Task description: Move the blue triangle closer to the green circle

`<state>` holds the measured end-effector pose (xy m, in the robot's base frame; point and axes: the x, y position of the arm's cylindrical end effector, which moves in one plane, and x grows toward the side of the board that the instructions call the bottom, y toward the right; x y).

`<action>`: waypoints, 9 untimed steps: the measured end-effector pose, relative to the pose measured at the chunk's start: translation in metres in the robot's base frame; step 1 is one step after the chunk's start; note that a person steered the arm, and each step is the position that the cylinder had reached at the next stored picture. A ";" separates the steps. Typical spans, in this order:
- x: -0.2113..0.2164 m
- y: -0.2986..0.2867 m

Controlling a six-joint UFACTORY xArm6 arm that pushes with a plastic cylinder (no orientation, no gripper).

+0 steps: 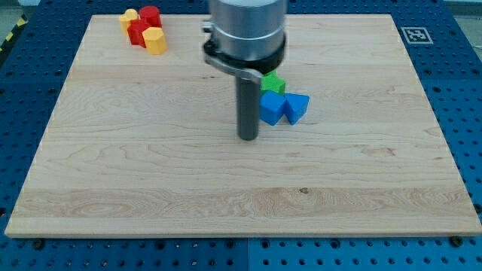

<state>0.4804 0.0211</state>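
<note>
In the camera view, my tip is resting on the wooden surface just to the view's left of a tight cluster of blue and green blocks. There are no fingers on this arm, only the straight dark rod, so nothing is open, closed or gripping.

The blue triangle is sitting at the view's right end of the cluster, touching another blue block whose shape I cannot make out. A green block is peeking out just above them, largely hidden behind the arm's body; whether it is the green circle I cannot tell.

I judge the main risk to be my position: the other blue block is lying between my tip and the triangle, so a push toward the view's right would be shoving both blues together and carrying the triangle sideways rather than toward the green. Contact on a slanted face could also be spinning the triangle off line.

The surface is pale, grained board lying on a blue perforated bench. Red blocks and yellow blocks are huddling near the view's top left, well apart from the work. A black-and-white marker is sitting at the top right corner.
</note>
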 end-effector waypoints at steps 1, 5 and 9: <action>-0.001 0.044; -0.051 0.076; -0.087 0.088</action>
<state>0.3931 0.1096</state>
